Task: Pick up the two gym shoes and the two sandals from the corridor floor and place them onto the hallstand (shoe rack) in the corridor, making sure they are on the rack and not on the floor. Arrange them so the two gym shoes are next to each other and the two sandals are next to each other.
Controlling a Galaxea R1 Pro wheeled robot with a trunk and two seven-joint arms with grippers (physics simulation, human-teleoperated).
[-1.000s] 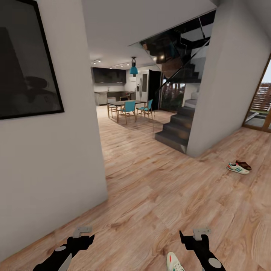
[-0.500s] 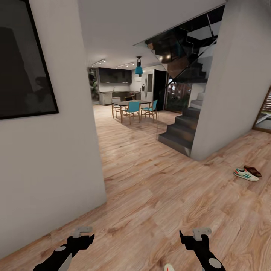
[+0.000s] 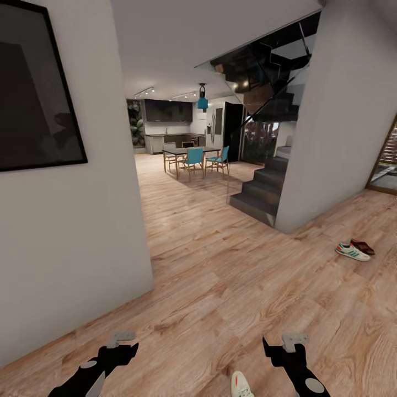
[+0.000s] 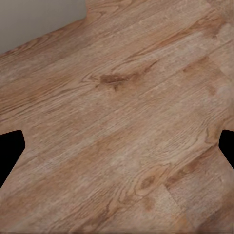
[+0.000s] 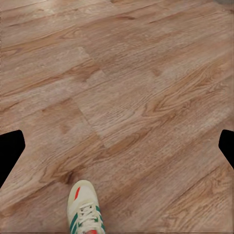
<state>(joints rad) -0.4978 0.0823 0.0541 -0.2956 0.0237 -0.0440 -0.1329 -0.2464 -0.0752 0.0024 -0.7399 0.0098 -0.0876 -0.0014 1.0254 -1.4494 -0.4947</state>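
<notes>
One cream-white gym shoe [image 3: 352, 251] with teal stripes lies on the corridor floor [image 3: 231, 275] far to the right, near the wall corner. A brown sandal [image 3: 363, 246] lies right behind it. The toe of a second gym shoe [image 3: 241, 384] pokes in at the lower picture edge, just left of my right gripper [image 3: 283, 346]; it is the same shoe [image 5: 85, 210] in the right wrist view, below the open right gripper [image 5: 117, 148]. My left gripper [image 3: 121, 346] hangs over bare planks, and in the left wrist view it [image 4: 117, 146] is open too. The hallstand is out of view.
A white wall [image 3: 71, 231] with a dark framed picture [image 3: 33, 94] stands close on the left. Ahead, dark stairs [image 3: 259, 193] and a white pillar wall [image 3: 336, 127] flank the passage to a dining table with teal chairs [image 3: 193, 157].
The camera has shifted: the far shoes slid right in the picture, then partway back. The near shoe's toe dropped almost out of the picture, then showed again. Both arms hold the same pose.
</notes>
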